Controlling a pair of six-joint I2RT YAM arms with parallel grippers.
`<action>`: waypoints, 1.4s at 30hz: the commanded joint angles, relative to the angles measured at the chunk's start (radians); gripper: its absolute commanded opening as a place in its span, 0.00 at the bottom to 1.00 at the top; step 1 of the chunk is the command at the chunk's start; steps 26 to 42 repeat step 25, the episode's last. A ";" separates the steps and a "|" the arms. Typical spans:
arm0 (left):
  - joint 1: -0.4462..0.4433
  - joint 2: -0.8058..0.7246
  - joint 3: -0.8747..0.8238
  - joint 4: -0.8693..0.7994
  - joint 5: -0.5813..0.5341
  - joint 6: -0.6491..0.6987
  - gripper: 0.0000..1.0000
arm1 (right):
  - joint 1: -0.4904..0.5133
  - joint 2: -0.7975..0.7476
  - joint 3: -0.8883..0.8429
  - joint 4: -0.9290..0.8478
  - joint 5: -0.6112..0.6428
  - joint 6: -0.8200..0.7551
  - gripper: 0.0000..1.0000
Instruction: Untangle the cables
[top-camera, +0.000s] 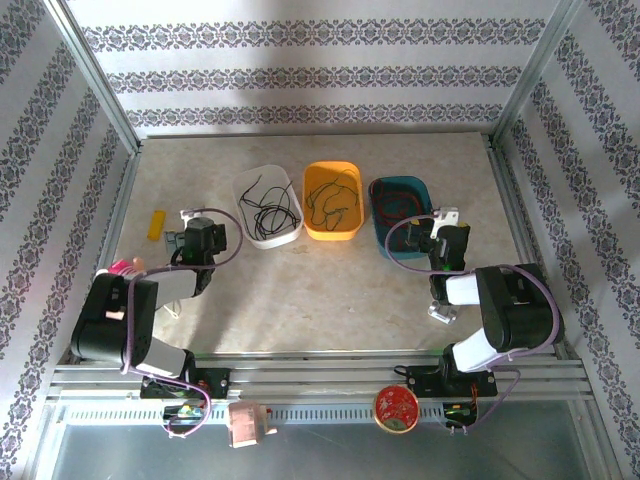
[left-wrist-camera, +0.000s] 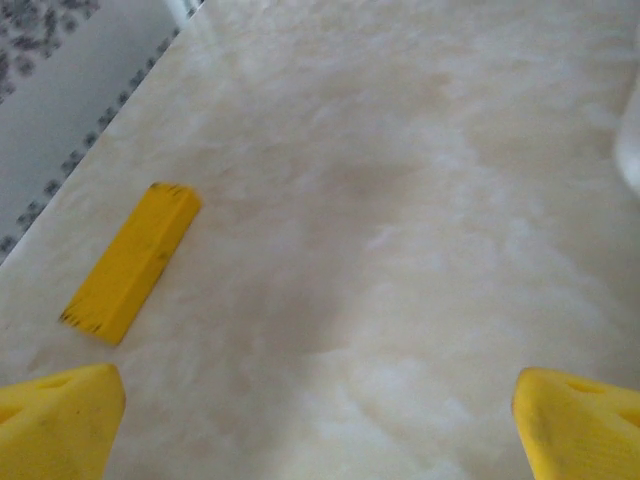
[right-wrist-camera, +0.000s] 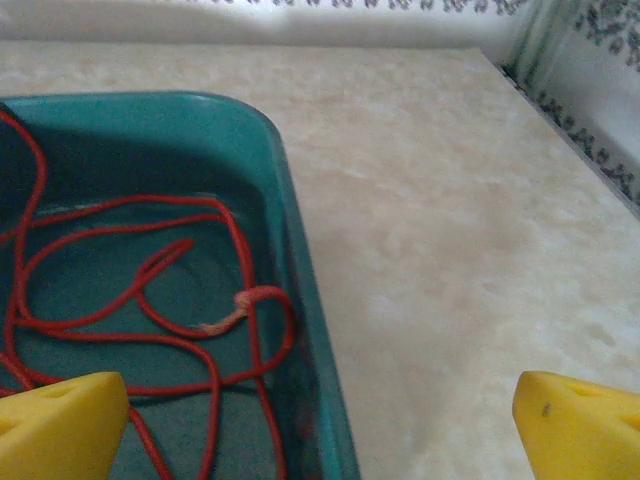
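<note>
Right wrist jaws spread wide near red cables (right-wrist-camera: 255, 296).

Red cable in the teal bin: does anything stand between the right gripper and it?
Nothing visible does. The red cable lies loose in the open-topped teal bin, uncovered. The right gripper hangs open over the bin's right wall, so only that rim sits near its path.

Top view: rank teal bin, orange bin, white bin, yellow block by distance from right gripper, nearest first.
1. teal bin, right beside the right gripper
2. orange bin, middle of the row
3. white bin, left of the row
4. yellow block, far left
</note>
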 joint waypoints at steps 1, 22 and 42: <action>0.032 0.071 -0.038 0.315 0.095 0.081 0.99 | -0.004 -0.008 0.002 0.044 -0.060 -0.010 0.98; 0.100 0.098 -0.116 0.444 0.265 0.037 0.99 | -0.050 -0.005 0.046 0.011 -0.155 0.011 0.98; 0.100 0.098 -0.117 0.447 0.265 0.038 0.99 | -0.049 -0.005 0.043 0.013 -0.157 0.012 0.98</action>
